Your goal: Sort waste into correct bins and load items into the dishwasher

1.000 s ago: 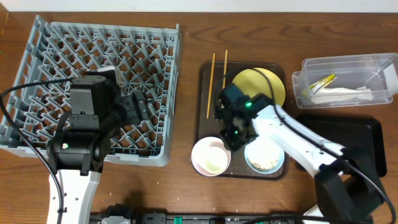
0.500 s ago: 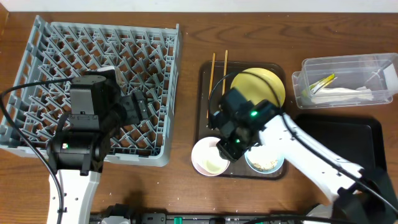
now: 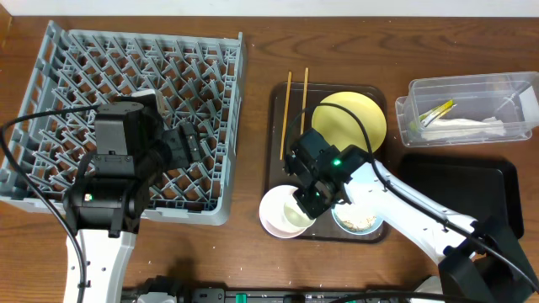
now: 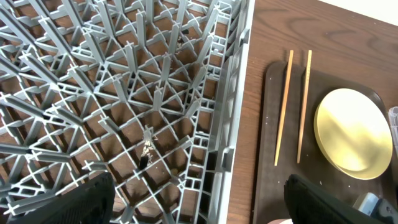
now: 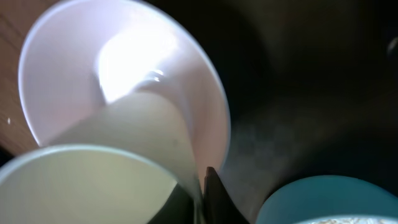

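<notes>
My right gripper (image 3: 310, 200) is shut on the rim of the small cream cup in the white bowl (image 3: 282, 215); the right wrist view shows the rim (image 5: 124, 74) pinched between my fingers (image 5: 202, 193). The light blue bowl (image 3: 362, 217) with rice-like scraps sits just right of it and also shows in the right wrist view (image 5: 323, 199). The yellow plate (image 3: 349, 118) and two chopsticks (image 3: 286, 114) lie on the brown serving tray (image 3: 278, 168). My left gripper (image 4: 199, 199) is open and empty over the right side of the grey dish rack (image 3: 59, 59).
The clear tub (image 3: 467, 91) at the far right holds the green-and-orange wrapper (image 3: 438, 112) and the white napkin (image 3: 467, 128). The black tray (image 3: 480, 181) lies just in front of it. The left wrist view shows the plate (image 4: 351, 127) and chopsticks (image 4: 284, 106).
My right gripper barely moved and closed on the cream cup's rim. The left arm has not moved.
</notes>
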`<action>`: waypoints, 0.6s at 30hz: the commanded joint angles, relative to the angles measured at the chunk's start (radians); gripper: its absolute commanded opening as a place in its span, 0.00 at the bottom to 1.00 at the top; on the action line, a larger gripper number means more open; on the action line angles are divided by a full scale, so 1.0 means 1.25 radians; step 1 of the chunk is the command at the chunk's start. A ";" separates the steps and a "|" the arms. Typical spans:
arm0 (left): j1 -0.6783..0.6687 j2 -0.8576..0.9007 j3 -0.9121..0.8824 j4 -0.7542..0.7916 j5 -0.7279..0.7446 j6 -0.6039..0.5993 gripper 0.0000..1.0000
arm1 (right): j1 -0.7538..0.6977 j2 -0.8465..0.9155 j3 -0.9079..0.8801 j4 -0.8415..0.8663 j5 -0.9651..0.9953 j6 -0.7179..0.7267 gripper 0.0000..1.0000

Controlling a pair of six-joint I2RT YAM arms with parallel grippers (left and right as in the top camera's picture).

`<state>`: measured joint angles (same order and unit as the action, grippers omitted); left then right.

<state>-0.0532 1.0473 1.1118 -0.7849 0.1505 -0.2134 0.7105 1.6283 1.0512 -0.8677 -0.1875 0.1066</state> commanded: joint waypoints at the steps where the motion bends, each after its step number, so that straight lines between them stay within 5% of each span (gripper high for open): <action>1: 0.004 -0.002 0.016 0.001 -0.001 -0.008 0.89 | 0.001 0.000 -0.005 0.003 -0.011 0.033 0.01; 10: 0.004 -0.002 0.016 0.007 0.017 -0.008 0.88 | -0.080 -0.059 0.081 -0.044 -0.042 0.037 0.01; 18: 0.004 0.009 0.016 0.080 0.254 -0.061 0.89 | -0.287 -0.131 0.190 -0.009 -0.268 -0.020 0.01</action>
<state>-0.0532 1.0477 1.1118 -0.7094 0.3096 -0.2405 0.4320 1.5002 1.2404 -0.9028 -0.3328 0.1158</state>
